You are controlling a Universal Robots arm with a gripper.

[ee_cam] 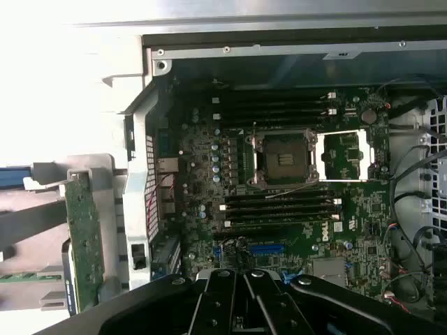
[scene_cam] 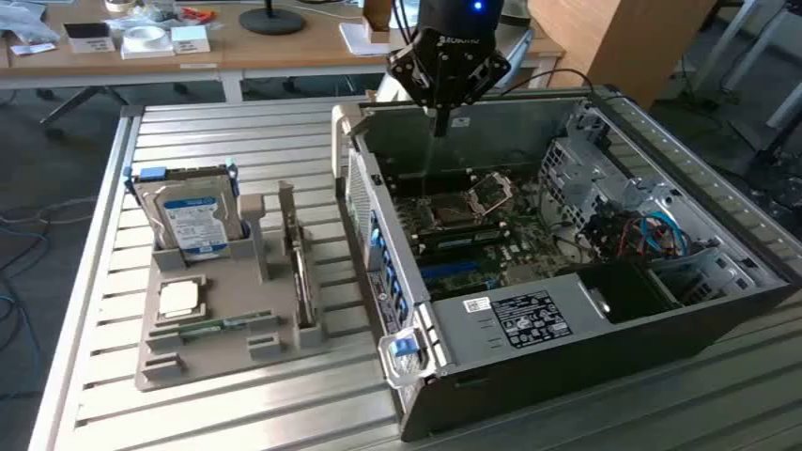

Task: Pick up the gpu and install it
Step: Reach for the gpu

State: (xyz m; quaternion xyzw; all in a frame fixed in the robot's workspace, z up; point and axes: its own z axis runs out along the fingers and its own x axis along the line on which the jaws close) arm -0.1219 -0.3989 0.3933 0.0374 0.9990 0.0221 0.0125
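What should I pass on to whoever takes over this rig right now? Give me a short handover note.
The claw: shut and empty, hanging over the open computer case.
The gpu: standing on edge in the gray holder beside the case, untouched.
Done: nothing that shows yet.
Left: both the pick-up and the install of the gpu.
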